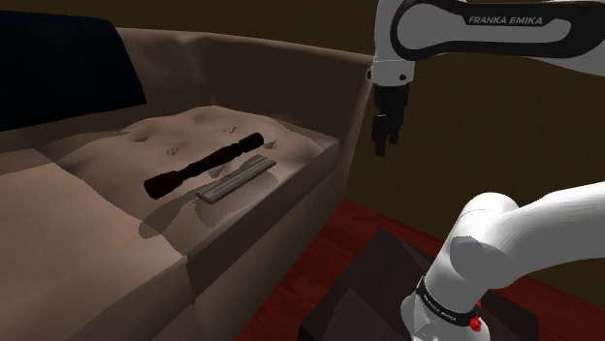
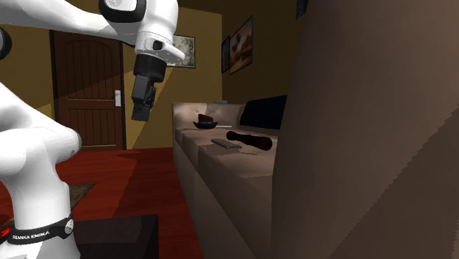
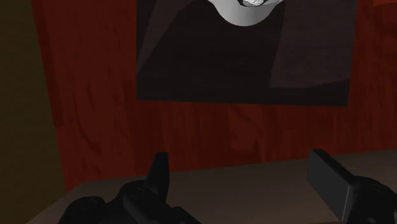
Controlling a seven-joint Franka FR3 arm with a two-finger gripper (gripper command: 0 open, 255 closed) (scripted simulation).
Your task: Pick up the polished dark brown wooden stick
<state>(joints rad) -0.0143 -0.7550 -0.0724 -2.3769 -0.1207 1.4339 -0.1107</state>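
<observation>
Gripper [image 1: 386, 143], fingers apart and empty at the shoulder view's upper right, appears in approach; next move: travel lower left to the dark stick [image 1: 206, 165] on the sofa [image 1: 254, 247].

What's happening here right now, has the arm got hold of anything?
Nothing is held. The dark brown stick lies on the sofa seat, beside a flat grey piece. The white arm's gripper hangs in the air off the front edge of the sofa, above the red floor, well apart from the stick. Its fingers stand open and empty, so the pick-up has not begun.
</observation>
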